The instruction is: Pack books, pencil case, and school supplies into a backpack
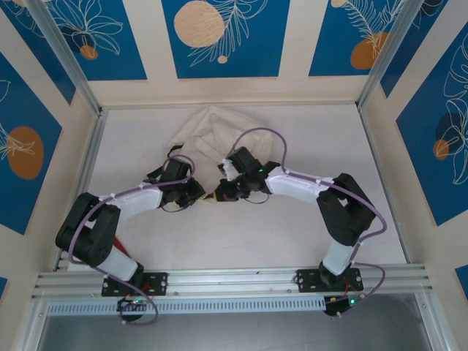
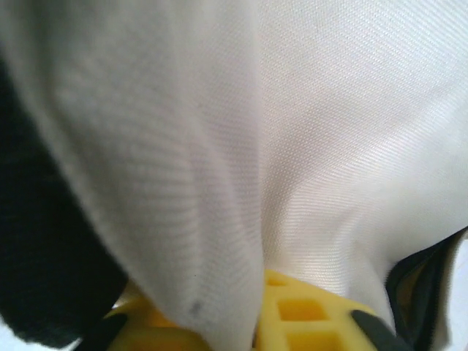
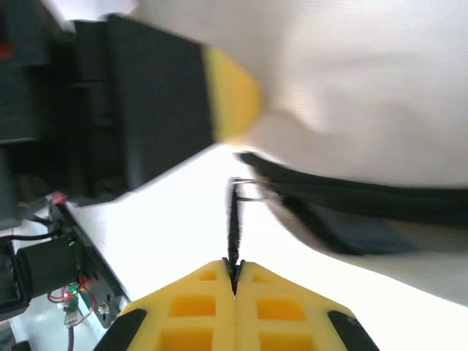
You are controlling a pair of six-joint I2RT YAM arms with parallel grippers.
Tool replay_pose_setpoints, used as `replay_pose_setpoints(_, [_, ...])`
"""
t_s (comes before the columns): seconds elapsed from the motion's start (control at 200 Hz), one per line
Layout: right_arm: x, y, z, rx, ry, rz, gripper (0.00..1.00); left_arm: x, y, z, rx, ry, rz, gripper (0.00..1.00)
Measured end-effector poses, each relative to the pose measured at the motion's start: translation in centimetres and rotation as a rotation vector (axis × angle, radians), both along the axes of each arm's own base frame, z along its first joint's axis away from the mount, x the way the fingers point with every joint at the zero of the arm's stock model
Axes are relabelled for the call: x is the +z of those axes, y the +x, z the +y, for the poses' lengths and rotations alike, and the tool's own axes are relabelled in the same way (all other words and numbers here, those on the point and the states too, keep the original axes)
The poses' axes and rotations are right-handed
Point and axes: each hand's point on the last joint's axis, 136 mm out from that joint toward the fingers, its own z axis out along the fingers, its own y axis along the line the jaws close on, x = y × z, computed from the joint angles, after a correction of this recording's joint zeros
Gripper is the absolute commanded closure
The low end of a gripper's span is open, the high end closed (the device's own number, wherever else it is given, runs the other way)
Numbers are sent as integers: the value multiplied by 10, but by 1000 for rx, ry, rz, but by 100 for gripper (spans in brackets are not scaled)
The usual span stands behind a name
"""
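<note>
So the backpack (image 1: 208, 131) was lying crumpled on the white table (image 1: 241, 241), up toward 12 o'clock from the middle. Both arms had their noses at its 6 o'clock edge. The left gripper (image 1: 194, 193) came in from about 8 o'clock and the right gripper (image 1: 221, 193) from about 4, and the two were almost touching.

On the right wrist cam the yellow fingers were pressed tight together, pinching a thin black cord (image 3: 234, 227). It ran up toward the bag's black zip (image 3: 351, 197) at roughly 1 o'clock.

On the left wrist cam, cream fabric (image 2: 292, 146) was draped right over the yellow pads (image 2: 300, 311), with a fold dropping between them. A black strap (image 2: 36, 256) sat at 8 o'clock. Honestly couldn't tell whether that hand was clamping the fold or had gone slack.

The cloth hid the bag's contents from every angle, so no clue what was inside.
</note>
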Motion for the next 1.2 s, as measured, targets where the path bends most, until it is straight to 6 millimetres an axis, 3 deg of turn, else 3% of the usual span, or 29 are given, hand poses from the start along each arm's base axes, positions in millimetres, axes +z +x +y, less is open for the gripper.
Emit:
replay_pose_setpoints(0.12, [1, 17, -41, -103, -16, -10, 100, 18, 3, -5, -69, 15, -18, 59])
replay_pose_setpoints(0.315, [-2, 43, -94, -228, -53, -40, 100, 66, 18, -18, -191, 40, -95, 54])
replay_pose_setpoints(0.515, [-8, 52, -112, -261, -70, -49, 100, 121, 37, -42, -327, 93, -203, 53])
replay_pose_setpoints(0.625, [-14, 44, -116, -261, -78, -36, 100, 133, 48, -61, -390, 123, -239, 51])
replay_pose_setpoints(0.84, [-18, 28, -130, -301, -72, -9, 100, 110, 60, -105, -521, 170, -205, 62])
replay_pose_setpoints(1.03, [-29, 18, -140, -350, -94, 42, 100, 52, 66, -164, -638, 192, -126, 74])
replay_pose_setpoints(1.2, [-29, 22, -151, -413, -112, 50, 100, 12, 79, -188, -658, 233, -77, 76])
